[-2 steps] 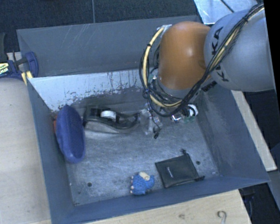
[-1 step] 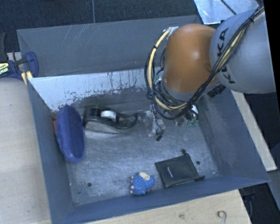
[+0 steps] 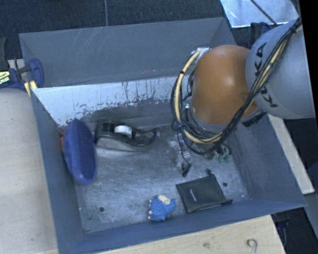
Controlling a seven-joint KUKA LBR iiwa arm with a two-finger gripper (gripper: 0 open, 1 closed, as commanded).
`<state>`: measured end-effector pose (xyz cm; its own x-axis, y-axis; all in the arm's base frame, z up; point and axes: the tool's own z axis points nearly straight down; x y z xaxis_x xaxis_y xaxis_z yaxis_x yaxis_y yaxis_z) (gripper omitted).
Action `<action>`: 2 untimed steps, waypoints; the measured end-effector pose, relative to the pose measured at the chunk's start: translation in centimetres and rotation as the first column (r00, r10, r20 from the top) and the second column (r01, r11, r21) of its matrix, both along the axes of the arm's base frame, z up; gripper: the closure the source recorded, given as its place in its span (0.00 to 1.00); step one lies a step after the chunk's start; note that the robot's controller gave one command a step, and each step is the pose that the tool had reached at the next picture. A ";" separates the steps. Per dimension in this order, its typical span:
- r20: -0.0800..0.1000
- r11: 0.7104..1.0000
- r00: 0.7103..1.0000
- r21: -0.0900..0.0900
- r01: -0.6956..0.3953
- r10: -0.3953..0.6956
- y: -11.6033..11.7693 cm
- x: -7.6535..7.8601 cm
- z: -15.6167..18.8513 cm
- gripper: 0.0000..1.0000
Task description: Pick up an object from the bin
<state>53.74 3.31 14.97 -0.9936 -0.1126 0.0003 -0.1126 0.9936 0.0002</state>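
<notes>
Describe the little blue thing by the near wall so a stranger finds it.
Look along the bin's near wall. Around its middle sits a small blue toy, just left of a flat black pouch. Unlike the big blue oval at the left wall, it is tiny, lumpy, with a pale spot.

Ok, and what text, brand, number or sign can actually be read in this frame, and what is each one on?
"KUKA": black letters running sideways on the silver-grey robot arm, by its orange cover.
Black flat square pouch, near the bin's front wall: any marking on it is too small to read.
Blue oval padded object at the bin's left and small blue-and-yellow toy at the front: no lettering to be seen.
</notes>
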 end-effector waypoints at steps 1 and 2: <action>-0.001 0.999 0.999 -0.005 -0.051 0.051 -10.2 -5.0 0.1 1.00; 0.002 0.998 0.998 -0.001 -0.059 0.059 -9.6 -4.8 0.1 0.00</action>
